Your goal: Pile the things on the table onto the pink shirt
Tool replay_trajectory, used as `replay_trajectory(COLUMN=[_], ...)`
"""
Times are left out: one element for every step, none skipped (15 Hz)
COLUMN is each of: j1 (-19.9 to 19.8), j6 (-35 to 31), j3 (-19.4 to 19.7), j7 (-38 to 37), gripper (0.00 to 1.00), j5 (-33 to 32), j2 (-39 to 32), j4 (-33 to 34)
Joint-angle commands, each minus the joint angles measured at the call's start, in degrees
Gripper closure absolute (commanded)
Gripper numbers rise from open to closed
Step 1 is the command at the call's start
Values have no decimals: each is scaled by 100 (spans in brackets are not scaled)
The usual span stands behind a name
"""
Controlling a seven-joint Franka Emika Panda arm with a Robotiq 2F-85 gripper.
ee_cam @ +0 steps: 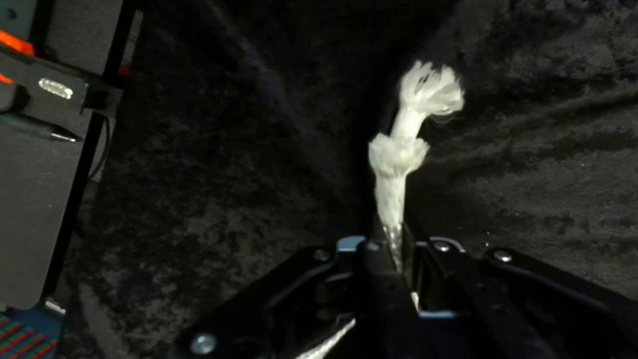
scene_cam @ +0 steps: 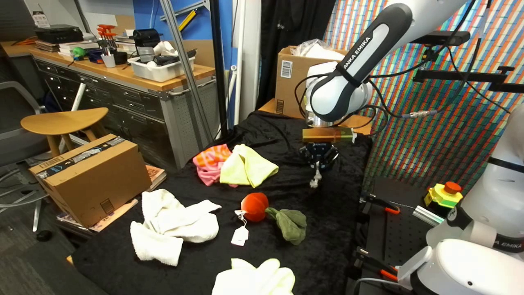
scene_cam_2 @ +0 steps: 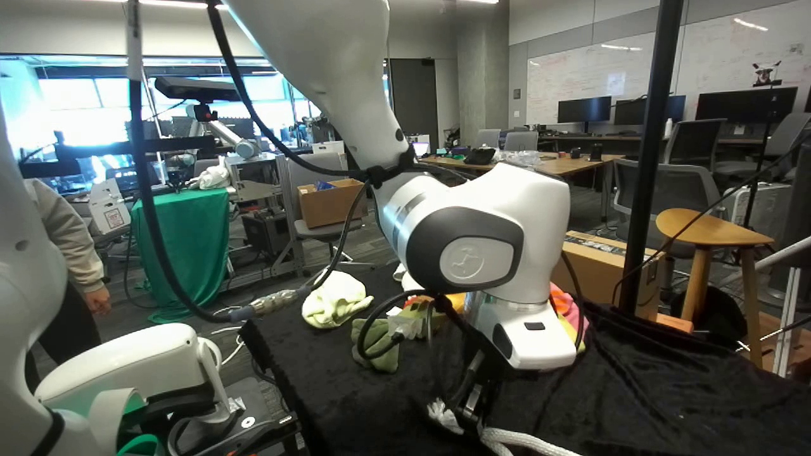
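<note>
White bin [scene_cam: 155,73] on the drawer cabinet [scene_cam: 108,96] – heaped w/ mixed small stuff [scene_cam: 166,60]. Open cardboard box [scene_cam: 288,96] behind the tabletop [scene_cam: 204,266]: clear plastic [scene_cam: 313,48] bunched at its top. Taped box [scene_cam: 98,184] off the tabletop's cabinet-side edge: sealed, contents hidden. Third box [scene_cam_2: 329,206], on a chair [scene_cam_2: 317,233] in an exterior view: top open, sth blue [scene_cam_2: 324,185] inside.

Tool [ee_cam: 392,238] closed on the white rope [ee_cam: 391,197] near its frayed end [ee_cam: 431,92] – wrist view shows 2 frayed tufts sticking out past it. Rope's curved length [scene_cam_2: 526,438] seen only in an exterior view, at bottom edge. Tool's height over tabletop: can't tell. Pink shirt [scene_cam: 206,164] lies near the cabinet-side edge, mostly visible in an exterior view; in an exterior view the arm [scene_cam_2: 466,259] leaves just a strip of shirt [scene_cam_2: 573,310]. Red e-stop [scene_cam: 452,187]: in an exterior view only. Monitors [scene_cam_2: 746,106]: in an exterior view only.

Count: pink shirt ×1; yellow-green cloth [scene_cam: 247,166] ×1, partly on the shirt; small red ball [scene_cam: 254,207] ×1, w/ 1 white tag [scene_cam: 240,236] beside it; dark green cloth [scene_cam: 292,225] ×1, narrow end at the ball, contact unclear; pale yellow cloth [scene_cam_2: 332,301] ×1, well apart from the shirt; white cloth heap [scene_cam: 194,223] ×1 (1 or 2 pcs., can't tell); rope ×1; brown boxes ×3; monitors ×3.
</note>
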State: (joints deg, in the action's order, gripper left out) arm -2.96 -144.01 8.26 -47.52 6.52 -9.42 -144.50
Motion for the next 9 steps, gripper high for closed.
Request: replay_trajectory(j1=[58, 50, 51, 37, 32, 18, 13, 10, 28], j6=[343, 423, 484, 510, 475, 424, 342, 303, 310], j3=[27, -11, -47, -99, -161, -228, -286, -338, -362], j7=[21, 69, 89, 217, 411, 708, 971, 1239, 1372], gripper=[89, 90, 90, 90, 90, 89, 89, 89, 89], j5=[-512, -562, -603, -519, -401, -209, -37, 165, 191], j2=[459, 503, 513, 534, 531, 563, 596, 676, 755], j4=[-82, -69, -46, -42, -40, -60, -89, -133, -155])
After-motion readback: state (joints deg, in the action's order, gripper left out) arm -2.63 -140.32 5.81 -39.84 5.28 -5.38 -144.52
